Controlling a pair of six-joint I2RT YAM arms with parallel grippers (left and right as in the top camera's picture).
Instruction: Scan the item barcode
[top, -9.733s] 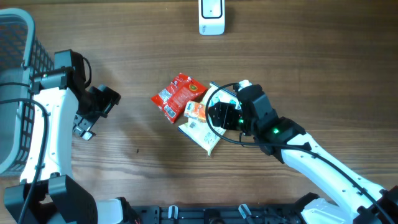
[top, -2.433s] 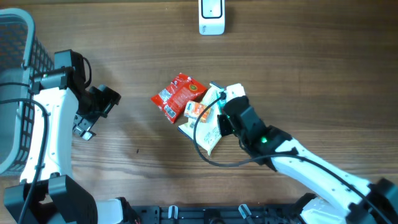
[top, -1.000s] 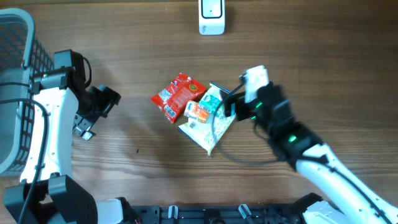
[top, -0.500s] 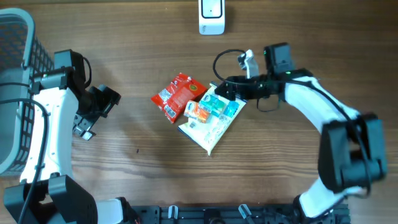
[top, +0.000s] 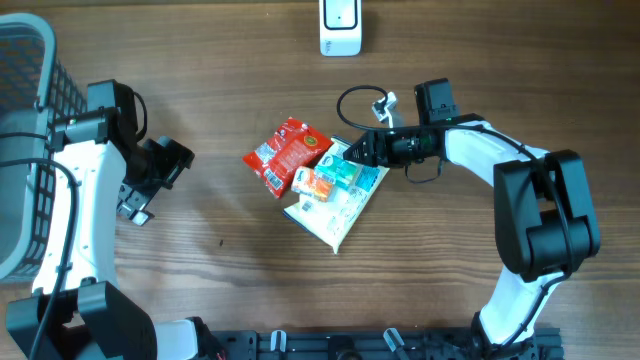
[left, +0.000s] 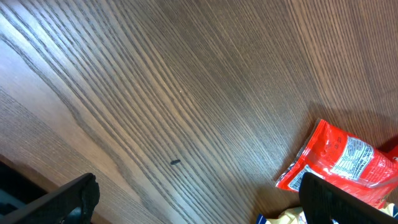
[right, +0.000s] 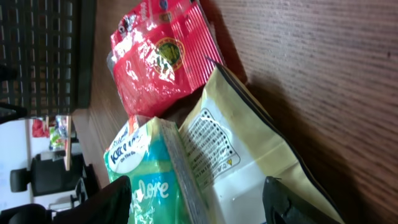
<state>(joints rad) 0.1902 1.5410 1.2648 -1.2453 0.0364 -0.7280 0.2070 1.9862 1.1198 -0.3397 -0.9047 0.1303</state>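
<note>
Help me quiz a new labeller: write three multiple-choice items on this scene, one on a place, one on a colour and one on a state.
1. Where does the white scanner stand?
A. at the overhead view's top edge
B. on the floor
C. beneath the packets

2. What colour is the packet left of the cream pouch?
A. blue
B. red
C. black

3. How is the left pincer?
A. shut on a packet
B. shut, empty
C. open, empty

Answers:
1. A, it stands alone at the top, apart from the packets.
2. B, the red packet lies there.
3. C, its fingers stand wide apart over the bare table.
</note>
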